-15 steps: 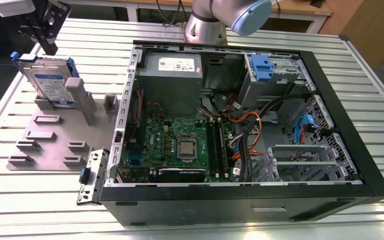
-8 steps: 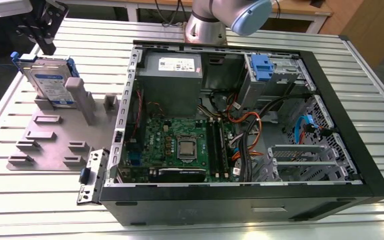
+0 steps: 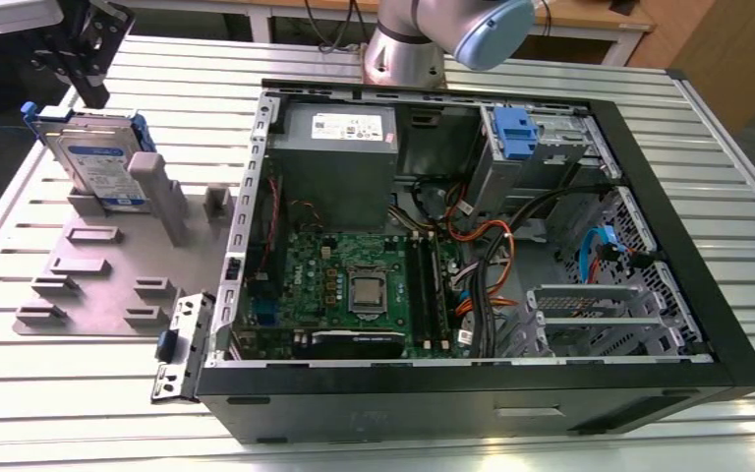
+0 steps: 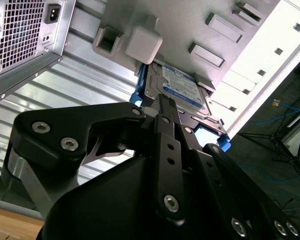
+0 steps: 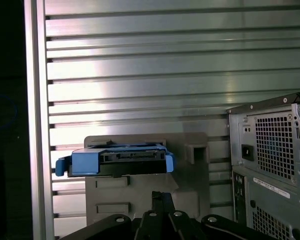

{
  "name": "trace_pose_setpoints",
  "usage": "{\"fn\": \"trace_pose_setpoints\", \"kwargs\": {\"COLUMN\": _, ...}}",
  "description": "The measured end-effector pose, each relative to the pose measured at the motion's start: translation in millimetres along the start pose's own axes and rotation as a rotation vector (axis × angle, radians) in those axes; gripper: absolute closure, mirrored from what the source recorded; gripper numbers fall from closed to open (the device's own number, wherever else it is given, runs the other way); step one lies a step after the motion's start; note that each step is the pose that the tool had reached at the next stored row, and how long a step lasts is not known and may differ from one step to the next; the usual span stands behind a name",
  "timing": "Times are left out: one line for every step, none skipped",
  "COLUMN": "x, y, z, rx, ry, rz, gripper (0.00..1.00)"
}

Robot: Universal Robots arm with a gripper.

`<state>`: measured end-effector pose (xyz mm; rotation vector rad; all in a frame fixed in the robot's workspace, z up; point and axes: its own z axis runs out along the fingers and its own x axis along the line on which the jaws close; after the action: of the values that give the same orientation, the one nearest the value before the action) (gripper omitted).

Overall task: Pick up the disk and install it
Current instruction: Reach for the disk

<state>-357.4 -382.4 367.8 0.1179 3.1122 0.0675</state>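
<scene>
exterior view — high, oblique, whole table | both wrist views — close, facing down | shared: disk

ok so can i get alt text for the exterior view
A silver disk with blue rails stands on edge in a grey fixture plate at the exterior view's left, the black gripper hanging above it. Beside it on the slatted metal table lies an open computer case showing motherboard, power supply and blue-latched drive cage.
</scene>
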Motion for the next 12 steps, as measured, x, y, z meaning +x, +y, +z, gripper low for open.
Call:
{"fn": "trace_pose_setpoints", "kwargs": {"x": 0.0, "y": 0.0, "z": 0.0, "rx": -0.0001, "ry": 0.0, "rz": 0.0, "gripper": 0.89}}
{"fn": "trace_pose_setpoints", "kwargs": {"x": 0.1, "y": 0.0, "z": 0.0, "rx": 0.0, "ry": 0.0, "rz": 0.0, "gripper": 0.89}}
{"fn": "trace_pose_setpoints", "kwargs": {"x": 0.1, "y": 0.0, "z": 0.0, "rx": 0.0, "ry": 0.0001, "rz": 0.0, "gripper": 0.89}}
{"fn": "trace_pose_setpoints", "kwargs": {"x": 0.1, "y": 0.0, "z": 0.0, "rx": -0.0001, "ry": 0.0, "rz": 0.0, "gripper": 0.89}}
{"fn": "trace_pose_setpoints", "kwargs": {"x": 0.2, "y": 0.0, "z": 0.0, "rx": -0.0001, "ry": 0.0, "rz": 0.0, "gripper": 0.89}}
{"fn": "trace_pose_setpoints", "kwargs": {"x": 0.2, "y": 0.0, "z": 0.0, "rx": 0.0, "ry": 0.0, "rz": 0.0, "gripper": 0.89}}
{"fn": "trace_pose_setpoints", "kwargs": {"x": 0.2, "y": 0.0, "z": 0.0, "rx": 0.0, "ry": 0.0, "rz": 0.0, "gripper": 0.89}}
{"fn": "trace_pose_setpoints", "kwargs": {"x": 0.4, "y": 0.0, "z": 0.0, "rx": 0.0, "ry": 0.0, "rz": 0.0, "gripper": 0.89}}
{"fn": "trace_pose_setpoints", "kwargs": {"x": 1.0, "y": -0.1, "z": 0.0, "rx": 0.0, "ry": 0.0, "rz": 0.0, "gripper": 0.89}}
{"fn": "trace_pose_setpoints", "kwargs": {"x": 2.0, "y": -0.1, "z": 0.0, "rx": -0.0001, "ry": 0.0001, "rz": 0.0, "gripper": 0.89}}
{"fn": "trace_pose_setpoints", "kwargs": {"x": 3.2, "y": -0.2, "z": 0.0, "rx": 0.0, "ry": 0.0001, "rz": 0.0, "gripper": 0.89}}
{"fn": "trace_pose_setpoints", "kwargs": {"x": 4.6, "y": -0.3, "z": 0.1, "rx": 0.0, "ry": 0.0001, "rz": 0.0, "gripper": 0.89}}
